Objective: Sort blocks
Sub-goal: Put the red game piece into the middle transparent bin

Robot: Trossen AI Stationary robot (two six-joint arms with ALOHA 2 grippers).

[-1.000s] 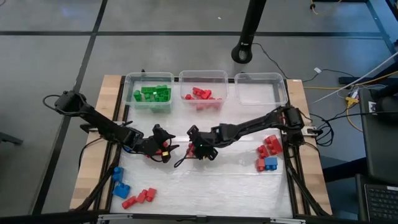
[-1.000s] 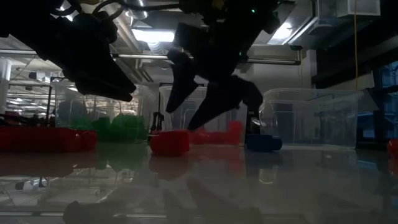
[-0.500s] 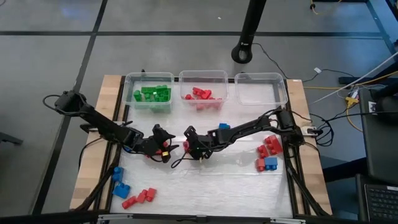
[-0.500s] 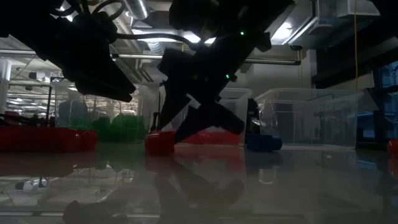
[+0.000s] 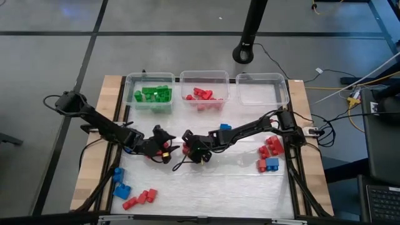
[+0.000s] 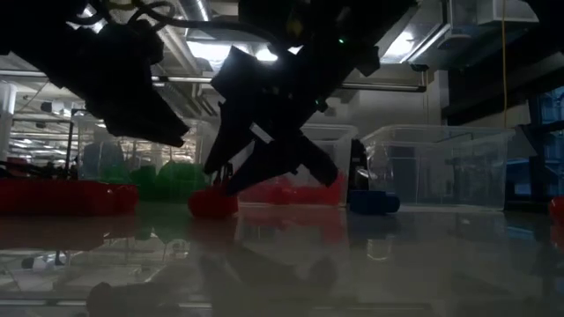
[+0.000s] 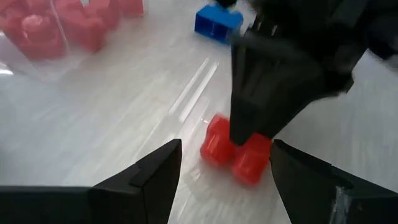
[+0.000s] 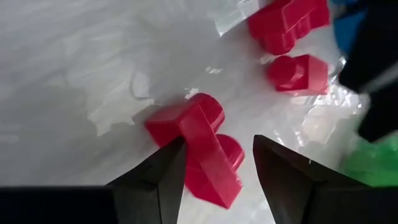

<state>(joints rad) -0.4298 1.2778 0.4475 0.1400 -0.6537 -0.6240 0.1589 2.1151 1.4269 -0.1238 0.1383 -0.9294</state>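
Red block (image 8: 199, 146) lies on the table between the right tool's (image 5: 192, 150) part-open fingers, not visibly clamped.

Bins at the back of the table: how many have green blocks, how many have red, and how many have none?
Bin holding green blocks: 1
Bin holding red blocks: 1
Bin with no blocks showing: 1
Total: 3 bins

Blocks (image 8: 199, 146): glossy moulded plastic. Bins (image 5: 259, 89): clear, smooth plastic. Tabletop (image 5: 212, 181): glossy white sheet, reflective; bare wood edges.
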